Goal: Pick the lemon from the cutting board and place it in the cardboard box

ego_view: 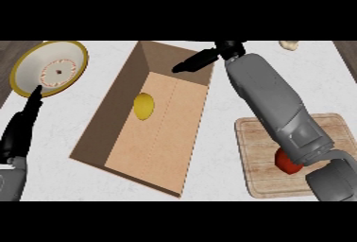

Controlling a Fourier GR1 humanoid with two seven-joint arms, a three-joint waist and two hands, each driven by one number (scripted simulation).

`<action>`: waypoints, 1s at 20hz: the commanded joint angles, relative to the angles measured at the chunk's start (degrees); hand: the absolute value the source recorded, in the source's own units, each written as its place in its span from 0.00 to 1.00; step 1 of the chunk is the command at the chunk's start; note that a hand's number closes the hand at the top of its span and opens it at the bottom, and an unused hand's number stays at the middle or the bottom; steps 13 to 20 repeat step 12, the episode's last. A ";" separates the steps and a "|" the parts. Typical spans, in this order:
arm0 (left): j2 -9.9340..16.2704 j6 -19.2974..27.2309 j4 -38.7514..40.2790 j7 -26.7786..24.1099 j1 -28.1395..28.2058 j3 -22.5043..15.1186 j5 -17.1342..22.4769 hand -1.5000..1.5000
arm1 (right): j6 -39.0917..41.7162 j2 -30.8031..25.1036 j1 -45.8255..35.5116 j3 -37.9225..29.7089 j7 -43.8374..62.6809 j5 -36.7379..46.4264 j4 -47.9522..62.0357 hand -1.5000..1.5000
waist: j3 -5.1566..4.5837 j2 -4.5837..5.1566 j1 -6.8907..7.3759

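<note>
While smooth oval lemon [143, 106] lies in cardboard box [111, 123], right robot hand [202, 58] hovers w/ fingers released.

The yellow lemon [143, 106] lies inside the open brown cardboard box [97, 130], against its left inner wall. The box sits tilted on the counter, left of the wooden cutting board [261, 182].

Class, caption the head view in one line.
Lemon lies in the cardboard box; right hand open above.
</note>
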 commanded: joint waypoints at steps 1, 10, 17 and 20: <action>-0.39 -0.50 -1.58 -0.58 1.70 -0.27 -0.03 0.50 | 7.47 -8.05 0.94 -3.32 -3.39 -0.97 3.25 0.00 | 0.04 -0.03 -0.11; -4.45 3.34 -2.64 -0.78 2.41 -2.28 -3.11 0.50 | 19.23 -17.03 3.58 -3.21 -12.72 3.29 10.74 0.00 | 0.07 0.36 0.56; -1.21 -0.24 -1.27 -0.94 1.21 0.15 -0.83 0.50 | 21.43 -19.11 2.12 -2.48 -12.83 5.01 11.97 0.00 | 0.06 0.43 0.78; -1.21 -0.24 -1.27 -0.94 1.21 0.15 -0.83 0.50 | 21.43 -19.11 2.12 -2.48 -12.83 5.01 11.97 0.00 | 0.06 0.43 0.78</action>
